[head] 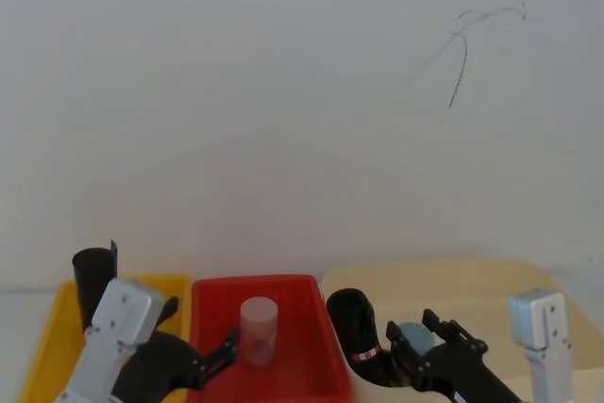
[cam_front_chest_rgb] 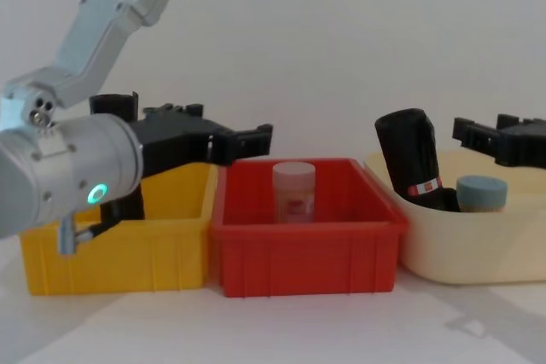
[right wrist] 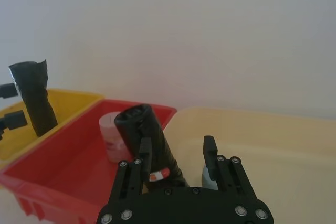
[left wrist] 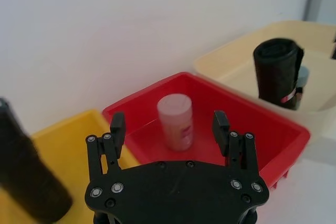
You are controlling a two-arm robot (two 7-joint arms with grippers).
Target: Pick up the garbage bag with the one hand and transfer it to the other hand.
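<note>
Garbage bag (head: pixel 360 329), the thick black roll with a red-and-white band near its lower part, stands leaning in the cream bin (head: pixel 491 280) on the robot's right, its long axis close to upright but tilted, top end toward the red bin (head: pixel 283 287). Just beside it, on the side away from the red bin, the right pincer (head: pixel 444 335) hangs released, fingers spread and holding nothing; in the right wrist view the roll (right wrist: pixel 149 148) rises just past one finger (right wrist: pixel 144 150) rather than squarely in the gap, so my reading is that a small sideways shift toward the roll is what the grasp needs. That arm is clearly the nearer one. The left pincer (head: pixel 212 356) is also released and empty, hovering at the seam of the yellow bin (head: pixel 47 346) and the red bin, well apart from the bag. The chest view shows the lean from the side and a blue-capped container (cam_front_chest_rgb: pixel 482 192) standing right beside the roll (cam_front_chest_rgb: pixel 414 164) in the cream bin, a neighbour likely to be nudged. The left wrist view frames a pale jar (left wrist: pixel 176 121) in the red bin between its fingers, and the thinner bandless roll (head: pixel 92 280) stands in the yellow bin.
</note>
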